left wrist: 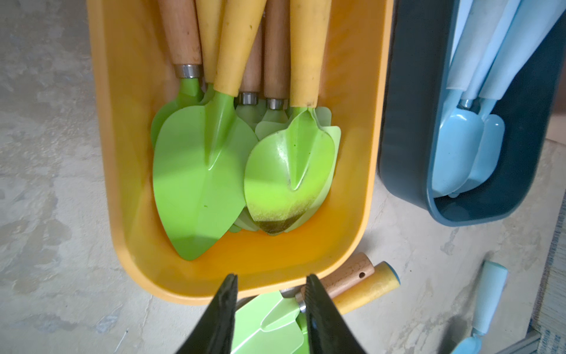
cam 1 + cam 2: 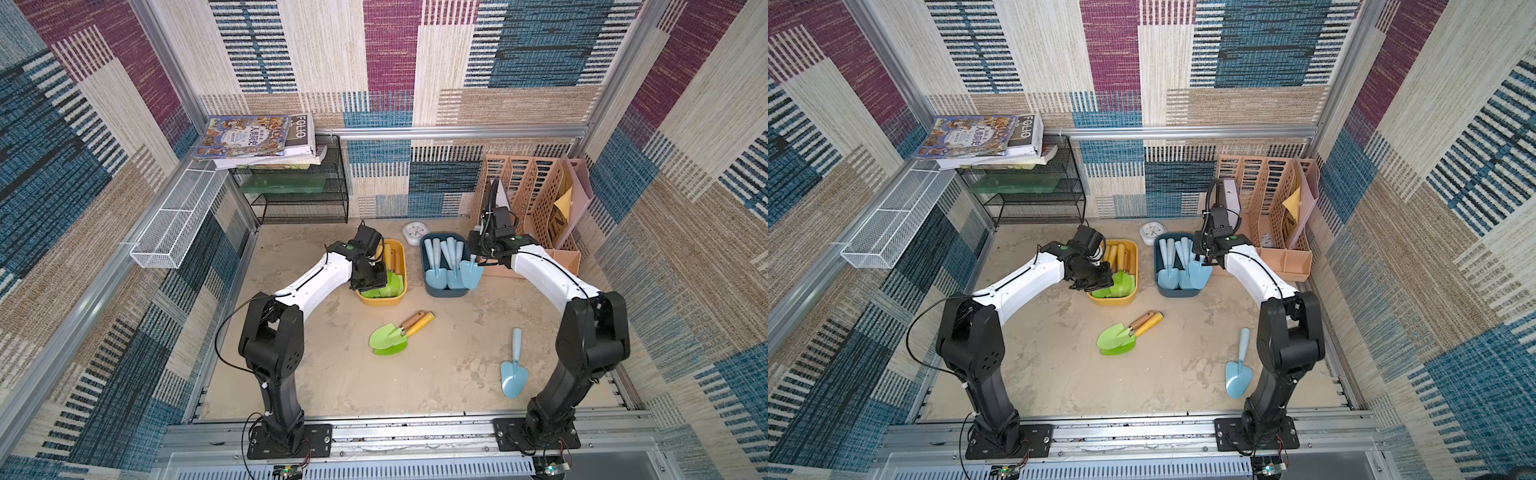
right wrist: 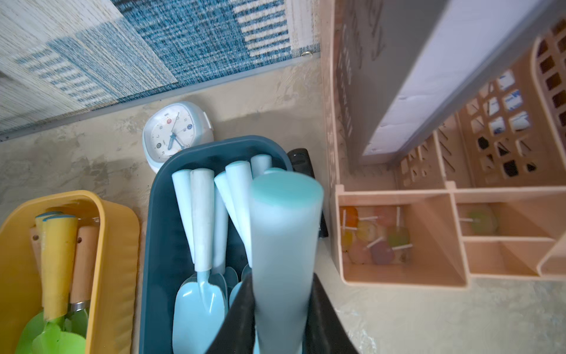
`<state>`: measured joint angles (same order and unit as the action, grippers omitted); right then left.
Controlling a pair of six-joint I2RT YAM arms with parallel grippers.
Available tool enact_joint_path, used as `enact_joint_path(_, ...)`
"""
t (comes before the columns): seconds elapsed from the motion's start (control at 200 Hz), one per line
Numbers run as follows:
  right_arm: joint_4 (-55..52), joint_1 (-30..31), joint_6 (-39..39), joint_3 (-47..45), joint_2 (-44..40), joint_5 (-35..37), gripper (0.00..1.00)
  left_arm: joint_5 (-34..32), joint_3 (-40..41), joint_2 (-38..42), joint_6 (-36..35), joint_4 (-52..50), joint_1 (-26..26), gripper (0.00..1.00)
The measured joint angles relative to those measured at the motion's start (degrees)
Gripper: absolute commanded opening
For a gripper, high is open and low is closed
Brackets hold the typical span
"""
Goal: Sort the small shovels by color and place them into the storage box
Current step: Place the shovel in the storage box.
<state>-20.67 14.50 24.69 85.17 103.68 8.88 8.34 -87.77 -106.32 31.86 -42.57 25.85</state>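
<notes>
right gripper (image 3: 283, 309) clamps a blue shovel (image 3: 284, 233); left gripper (image 1: 272, 279) parted, empty.

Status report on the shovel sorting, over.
Left gripper open over yellow box. Right gripper shut on light blue shovel at blue box. Two green shovels, one blue shovel loose on table. Nothing blocking.

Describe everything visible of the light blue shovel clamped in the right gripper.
The light blue shovel has a round, tapering handle with a flat teal end, and a pointed scoop blade. The right gripper is shut on the handle, between black fingers. It hangs tilted, blade lowest, over the dark blue storage box, at its rim nearest the right arm, above the blue shovels inside. Contact with them cannot be told.
</notes>
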Motion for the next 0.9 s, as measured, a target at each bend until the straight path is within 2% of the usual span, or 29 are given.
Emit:
enact_joint_path(0.341, -0.48, 2.14, -3.41, 7.89, 11.04, -0.17, 0.20, -2.54, 0.92, 1.20, -0.39, -1.33, 0.00, 0.39)
enact_joint_path(0.736, -0.22, 2.34, -3.63, 6.84, 13.64, -0.04, 0.21, -2.75, 0.92, 1.22, -0.42, -1.42, 0.02, 0.39)
enact_joint_path(0.791, -0.09, 2.34, -3.63, 6.86, 13.92, -0.04, 0.25, -2.75, 0.90, 1.22, -0.66, -1.44, 0.07, 0.40)
enact_joint_path(0.896, -0.15, 2.34, -3.54, 6.84, 13.97, -0.07, 0.43, -2.62, 0.87, 1.25, -1.53, -1.66, 0.57, 0.43)
